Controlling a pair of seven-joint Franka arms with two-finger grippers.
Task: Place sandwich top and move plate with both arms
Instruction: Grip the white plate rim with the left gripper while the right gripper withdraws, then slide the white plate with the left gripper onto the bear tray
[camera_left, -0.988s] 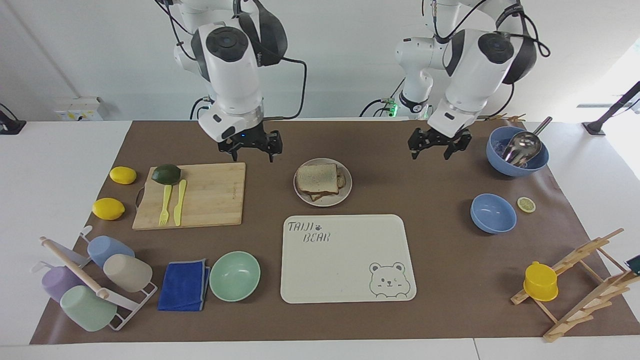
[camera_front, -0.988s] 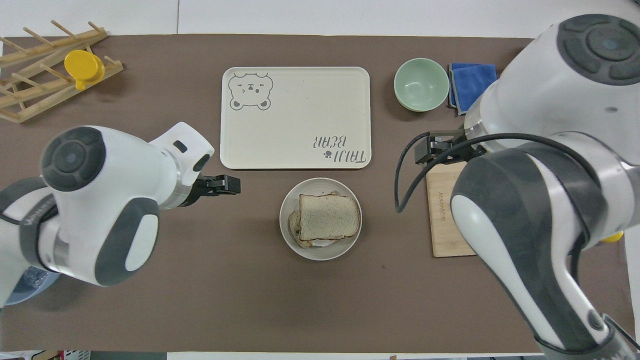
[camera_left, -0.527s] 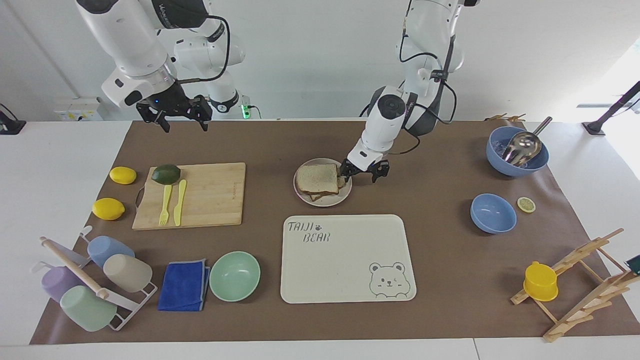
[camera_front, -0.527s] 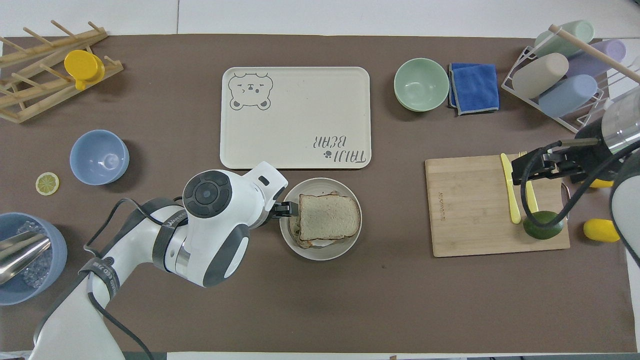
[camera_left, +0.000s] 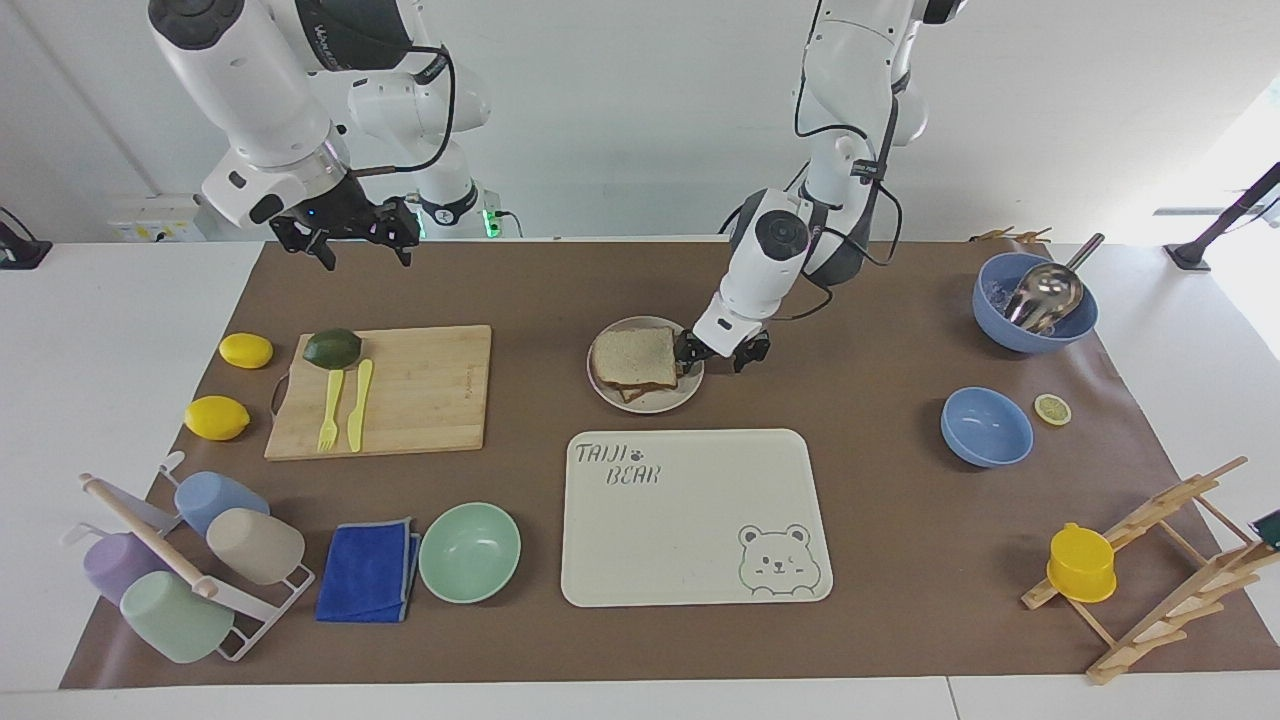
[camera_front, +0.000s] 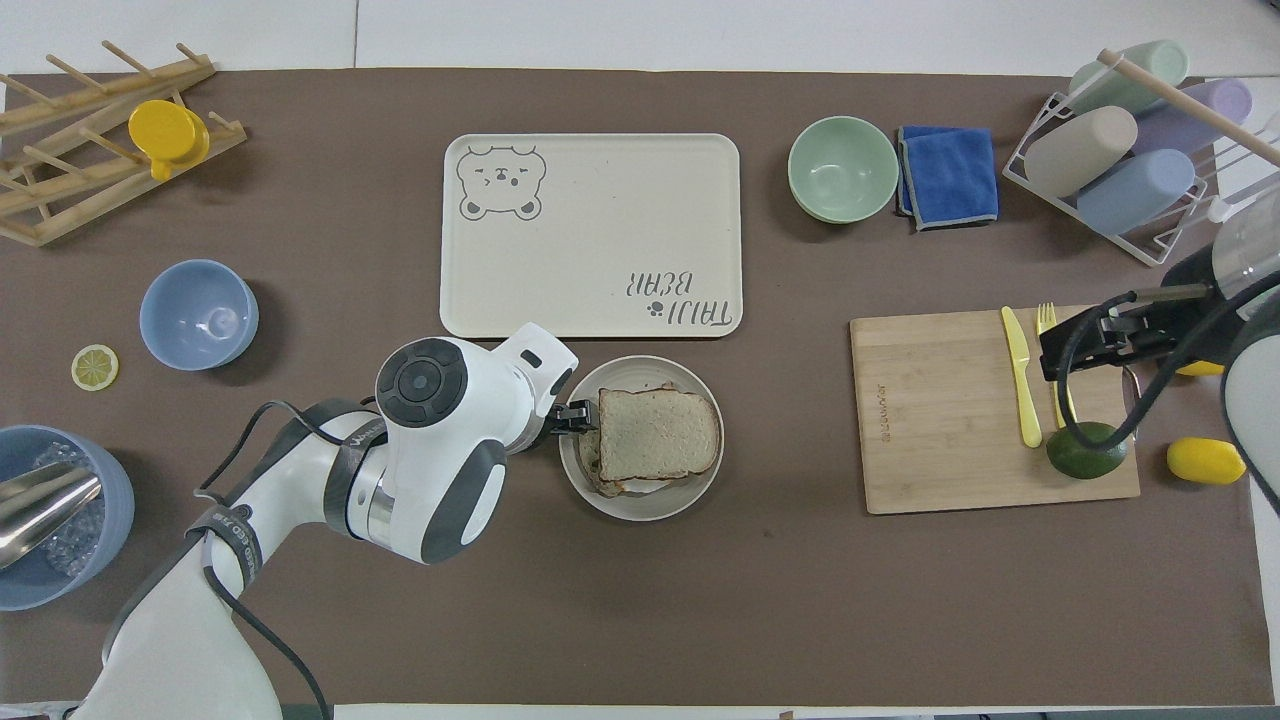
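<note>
Sandwich top (camera_left: 632, 356) lies on the stack on the plate (camera_left: 655, 402), beside the bear tray (camera_left: 690, 560). Left gripper (camera_left: 716, 353) sits low at the plate's rim, fingers spread; overhead they show past its wrist. Right gripper (camera_left: 345, 232) hangs spread, raised over the table edge near the cutting board (camera_left: 430, 400).

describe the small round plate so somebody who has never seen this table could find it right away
Start at the big cream bear-print tray in the middle of the brown mat. The plate sits just beside the tray's edge nearer the robots, with the left tool at its rim. It is the only flat beige-grey dish, and the only one carrying a sandwich with a plain bread slice on top; the bowls are deeper.
</note>
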